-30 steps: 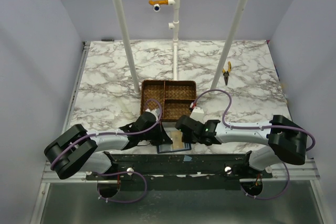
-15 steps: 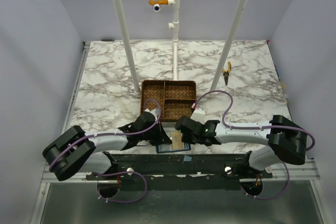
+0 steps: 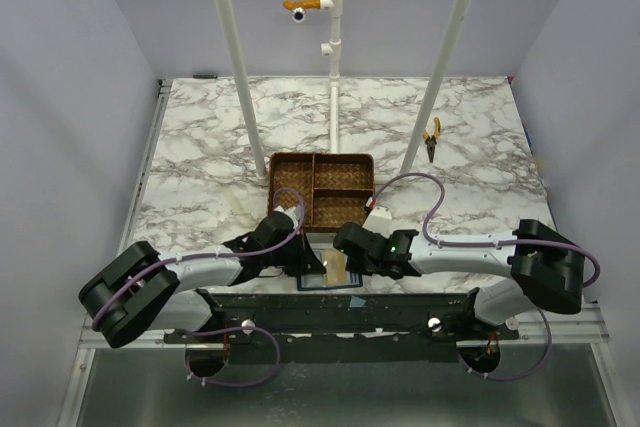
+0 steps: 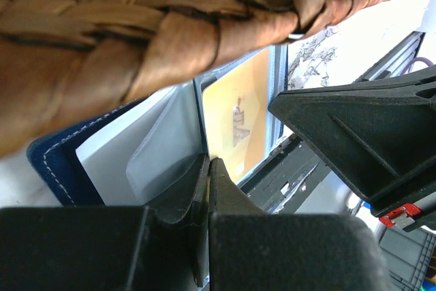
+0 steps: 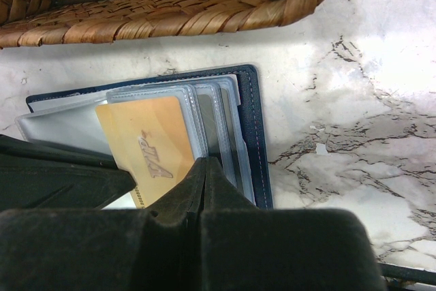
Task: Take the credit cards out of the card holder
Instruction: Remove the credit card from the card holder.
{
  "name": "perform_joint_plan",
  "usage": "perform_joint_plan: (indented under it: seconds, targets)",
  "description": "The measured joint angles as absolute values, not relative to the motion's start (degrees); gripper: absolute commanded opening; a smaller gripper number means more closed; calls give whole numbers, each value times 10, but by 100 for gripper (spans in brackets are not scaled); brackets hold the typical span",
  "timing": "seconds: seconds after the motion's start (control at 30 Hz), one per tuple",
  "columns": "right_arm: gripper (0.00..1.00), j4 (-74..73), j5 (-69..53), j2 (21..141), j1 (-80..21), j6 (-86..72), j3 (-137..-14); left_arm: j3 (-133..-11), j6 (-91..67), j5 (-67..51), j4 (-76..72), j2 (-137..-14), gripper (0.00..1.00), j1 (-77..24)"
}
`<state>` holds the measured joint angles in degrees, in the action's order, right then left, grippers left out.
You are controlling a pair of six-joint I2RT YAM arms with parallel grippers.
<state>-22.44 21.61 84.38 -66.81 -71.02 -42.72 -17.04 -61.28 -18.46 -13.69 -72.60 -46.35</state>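
Card holder (image 3: 329, 275) lies open on the table (image 3: 200, 147) at the near edge, just in front of the wicker tray (image 3: 320, 187), navy cover down, clear sleeves fanned out on top. Not touching the tray in the right wrist view; a strip of marble shows between them.

One gold card (image 5: 151, 149) is visible among the sleeves, a bit skewed vs the holder edges. Can't tell if it's inside a sleeve or lying on one. No other cards made out.

L pincer (image 4: 208, 162): fingers closed together, tips down at the gold card's edge where it meets a sleeve. Can't tell if anything thin is nipped between them. Tray wall fills the top of that view, v. close.

R pincer (image 5: 203, 163): also closed, tips over the gold card's right edge and the sleeve stack. Contact vs hover not resolvable, same for any grip on the card.

Top view: both arms stretched low and inward, the pincers meet over the holder from opposite sides, L from the left, R from the right.

Yellow-handled pliers (image 3: 431, 139) lie far right on the table, well apart from everything.
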Motion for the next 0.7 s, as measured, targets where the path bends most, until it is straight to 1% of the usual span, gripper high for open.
perform_joint_plan:
  seconds: [0.7]
  targets:
    - [1,-225,217,844,-668,-711,-427,-173,-579,-186,-82,-691,0,-453]
